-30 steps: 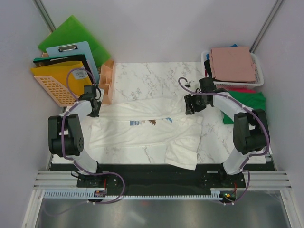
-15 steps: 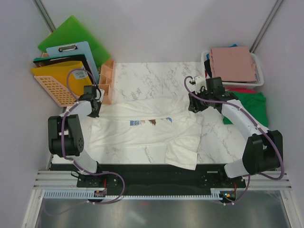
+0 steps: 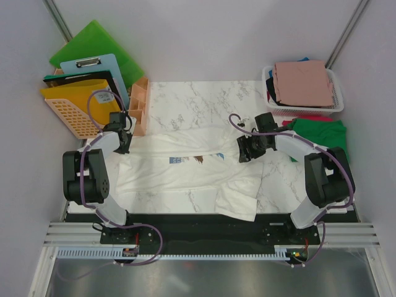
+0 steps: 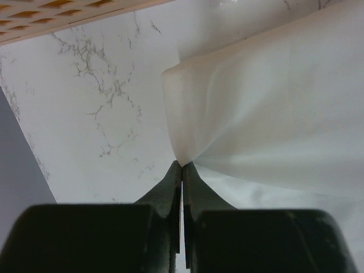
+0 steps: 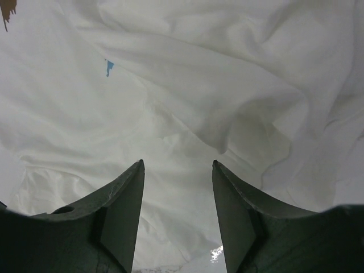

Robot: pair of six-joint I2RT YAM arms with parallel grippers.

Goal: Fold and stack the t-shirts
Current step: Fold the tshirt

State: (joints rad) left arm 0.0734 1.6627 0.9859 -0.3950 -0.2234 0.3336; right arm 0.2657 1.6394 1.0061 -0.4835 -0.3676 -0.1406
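As left hand [image 4: 182,168] pinches the t-shirt [image 4: 273,96], right hand [image 5: 177,165] hovers, jaws apart.

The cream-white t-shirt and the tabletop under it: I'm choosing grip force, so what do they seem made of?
The cream-white t-shirt looks like soft, matte knit cloth, probably cotton: it wrinkles and drapes in loose folds. The tabletop looks hard and smooth, white with grey veins like marble. Whether it is real stone or a printed laminate cannot be told.

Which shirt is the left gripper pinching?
The cream-white t-shirt spread across the table; the left gripper is shut on its edge. The pink shirt lies folded on the basket, the green shirt at the table's right edge.
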